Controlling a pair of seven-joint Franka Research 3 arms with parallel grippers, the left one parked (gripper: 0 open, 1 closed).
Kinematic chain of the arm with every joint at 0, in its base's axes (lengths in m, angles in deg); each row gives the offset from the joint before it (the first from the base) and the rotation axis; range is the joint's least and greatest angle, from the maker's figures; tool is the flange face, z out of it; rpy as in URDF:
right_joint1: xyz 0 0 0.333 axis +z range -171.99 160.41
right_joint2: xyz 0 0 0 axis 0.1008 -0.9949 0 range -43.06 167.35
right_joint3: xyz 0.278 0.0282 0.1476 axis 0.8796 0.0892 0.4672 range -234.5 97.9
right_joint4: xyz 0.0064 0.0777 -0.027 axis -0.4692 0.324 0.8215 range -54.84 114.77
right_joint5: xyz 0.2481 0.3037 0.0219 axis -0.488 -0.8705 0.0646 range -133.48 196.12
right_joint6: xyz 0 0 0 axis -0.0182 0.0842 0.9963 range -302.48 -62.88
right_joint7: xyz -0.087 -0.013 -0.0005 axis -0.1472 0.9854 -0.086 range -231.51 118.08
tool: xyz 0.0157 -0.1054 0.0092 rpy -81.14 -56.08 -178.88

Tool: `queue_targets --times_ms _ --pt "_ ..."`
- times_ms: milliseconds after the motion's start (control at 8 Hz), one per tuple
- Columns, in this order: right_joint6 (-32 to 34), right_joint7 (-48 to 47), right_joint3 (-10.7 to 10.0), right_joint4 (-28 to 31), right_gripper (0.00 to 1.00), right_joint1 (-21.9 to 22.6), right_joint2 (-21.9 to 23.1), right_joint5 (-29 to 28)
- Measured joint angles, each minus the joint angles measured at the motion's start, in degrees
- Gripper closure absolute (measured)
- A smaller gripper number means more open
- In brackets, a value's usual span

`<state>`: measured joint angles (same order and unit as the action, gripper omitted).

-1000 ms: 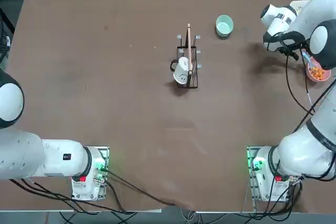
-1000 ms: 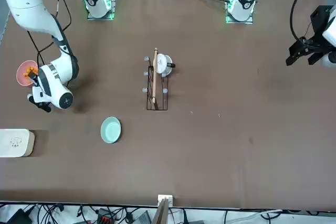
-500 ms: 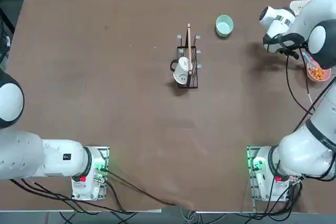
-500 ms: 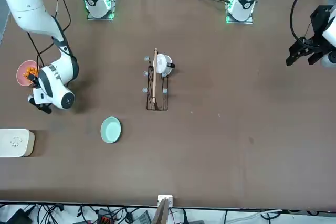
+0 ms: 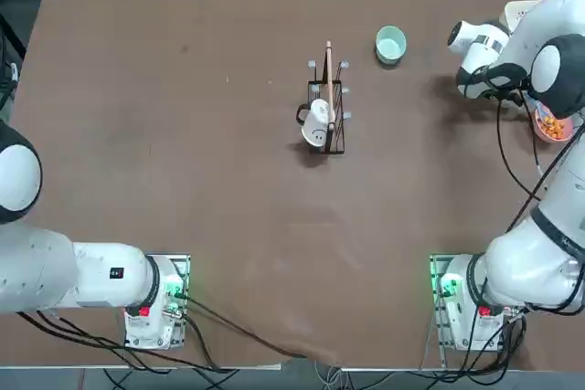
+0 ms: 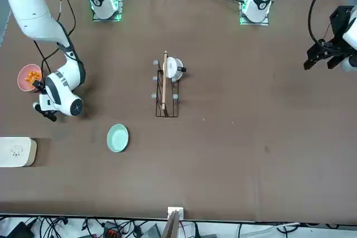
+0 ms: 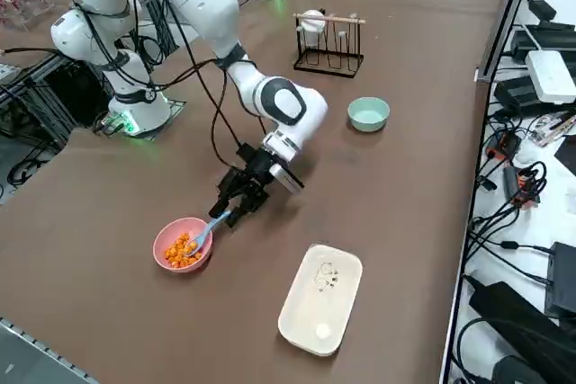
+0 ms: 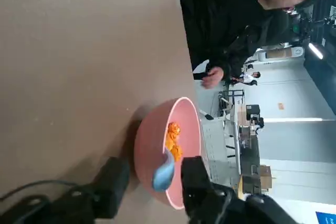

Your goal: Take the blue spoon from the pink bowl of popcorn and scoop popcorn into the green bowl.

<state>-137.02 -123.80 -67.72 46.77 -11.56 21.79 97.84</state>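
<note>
Right pincer [image 7: 236, 207] lowers slightly, fingers spread around spoon [image 7: 206, 232] handle in pink bowl [image 7: 167, 239] of popcorn [image 7: 183, 250].

The right arm reaches out from its base, elbow high, forearm sloping down to a bent wrist low over the desk. The right gripper [image 7: 230, 210] points down and outward toward the desk's right edge, its black fingers [image 8: 113, 184] spread apart with a clear gap between them. The jaws stand open, one finger on each side, closed on nothing.
</note>
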Motion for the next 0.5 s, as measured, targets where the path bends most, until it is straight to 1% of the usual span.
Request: queue_targets --times_ms 250,375,500 --pt "0.6 0.0 0.0 -0.2 0.51 0.3 0.0 0.0" --pt "1.2 0.0 0.0 -0.3 0.53 0.5 0.0 0.0" --pt "1.6 0.0 0.0 -0.3 0.59 0.5 0.0 0.1"
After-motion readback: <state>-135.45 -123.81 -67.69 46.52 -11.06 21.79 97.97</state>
